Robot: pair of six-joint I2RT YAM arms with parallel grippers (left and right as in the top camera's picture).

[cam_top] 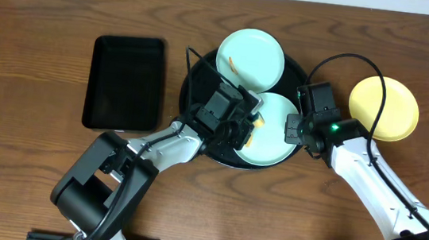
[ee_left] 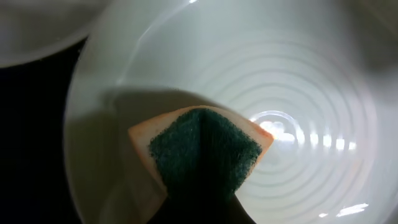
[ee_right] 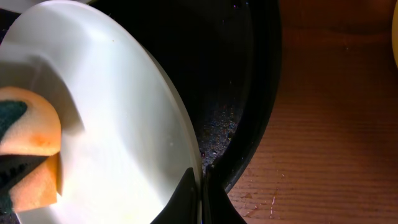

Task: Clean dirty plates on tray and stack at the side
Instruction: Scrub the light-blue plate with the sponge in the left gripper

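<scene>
The round black tray (cam_top: pixel 193 94) carries two mint plates. The upper one (cam_top: pixel 250 58) has a small orange smear. My left gripper (cam_top: pixel 243 127) is shut on a green-and-orange sponge (ee_left: pixel 202 149) and presses its orange face on the lower plate (cam_top: pixel 275 134), whose ringed inside fills the left wrist view (ee_left: pixel 298 93). My right gripper (ee_right: pixel 200 190) is shut on that plate's right rim (ee_right: pixel 180 118), just inside the tray's raised rim (ee_right: pixel 264 118). The sponge (ee_right: pixel 28 152) shows at the left of the right wrist view. A yellow plate (cam_top: pixel 384 108) lies on the table to the right of the tray.
A smaller rectangular black tray (cam_top: pixel 125 83) lies left of the round one. Bare wooden table (ee_right: pixel 336 137) lies between the round tray and the yellow plate. Both arms reach in from the front edge, and cables arch over the tray.
</scene>
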